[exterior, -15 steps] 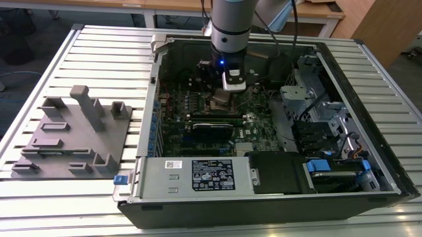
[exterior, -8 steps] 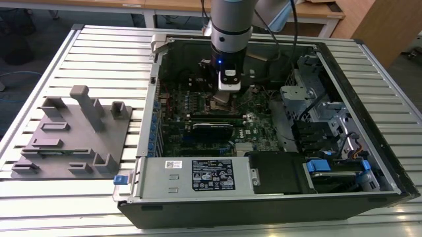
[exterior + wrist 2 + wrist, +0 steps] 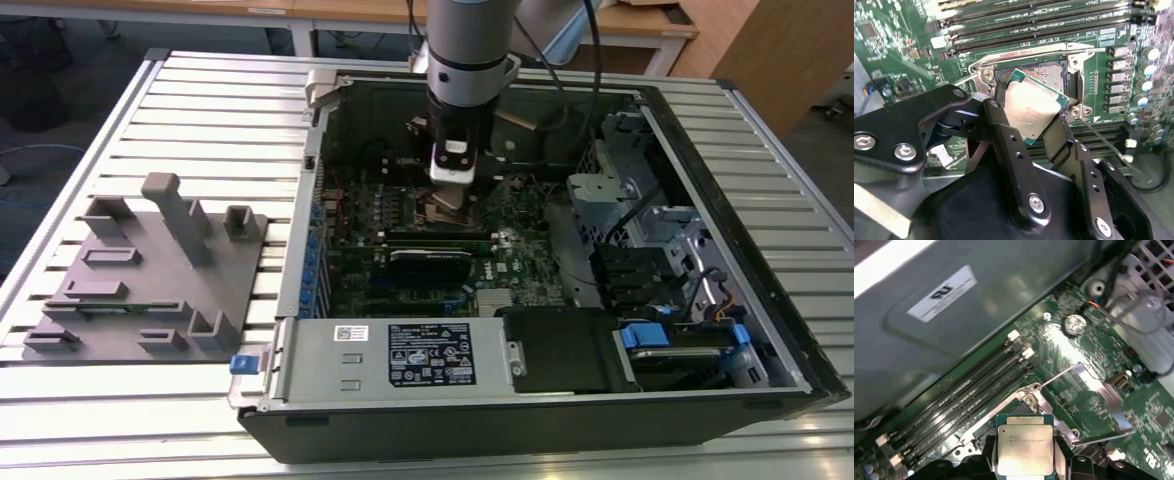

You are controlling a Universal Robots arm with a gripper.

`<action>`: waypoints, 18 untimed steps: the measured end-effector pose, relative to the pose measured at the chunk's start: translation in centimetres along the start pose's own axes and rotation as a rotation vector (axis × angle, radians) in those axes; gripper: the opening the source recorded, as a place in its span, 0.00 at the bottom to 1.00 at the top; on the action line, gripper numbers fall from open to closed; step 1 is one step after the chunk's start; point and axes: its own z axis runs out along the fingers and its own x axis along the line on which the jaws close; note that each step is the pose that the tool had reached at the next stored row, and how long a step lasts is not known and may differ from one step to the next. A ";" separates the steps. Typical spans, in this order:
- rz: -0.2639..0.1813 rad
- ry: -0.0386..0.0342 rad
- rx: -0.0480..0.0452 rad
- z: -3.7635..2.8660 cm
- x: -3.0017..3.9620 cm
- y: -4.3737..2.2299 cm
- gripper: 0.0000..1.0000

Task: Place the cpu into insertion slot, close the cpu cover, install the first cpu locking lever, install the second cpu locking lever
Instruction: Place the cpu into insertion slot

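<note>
Silver-grey on top and green along the edge: found the chip (image 3: 1031,107) pinched by two opposite sides between the black fingers (image 3: 1004,145) of the gripper (image 3: 1029,119). Saw the jaws drawn in narrow, pressed against the chip and nothing else. Found it tilted, hanging just over the socket (image 3: 1050,74) (a dark square with a silvery rim, set in the green board (image 3: 899,45)) and not seated flat in it. Could not judge contact with the socket. Noted a thin silvery lever (image 3: 1054,49) lying along the socket's edge, beside the long black memory slots (image 3: 1054,22).

In the first wrist view, met the same chip (image 3: 1025,447) face-on, held in the gripper (image 3: 1025,462), with the memory slots (image 3: 954,410) running off beside it and a raised silvery plate (image 3: 1104,395) close by (cover or lever arm, hard to say).

From the exterior view, saw the gripper (image 3: 451,195) reaching down into the open computer case (image 3: 534,430), over the middle of the board. Saw the case lying on a slatted metal table (image 3: 200,90), with a grey moulded holder (image 3: 134,290) well apart at the exterior view's left.
</note>
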 end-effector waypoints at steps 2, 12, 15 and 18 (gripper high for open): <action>0.035 -0.0031 0.0003 0.01 0.00 0.00 0.54; 0.193 -0.0169 0.0016 0.06 0.02 -0.02 0.54; 0.235 -0.0206 0.0019 0.07 0.03 -0.03 0.54; 0.276 -0.0242 0.0023 0.08 0.05 -0.05 0.54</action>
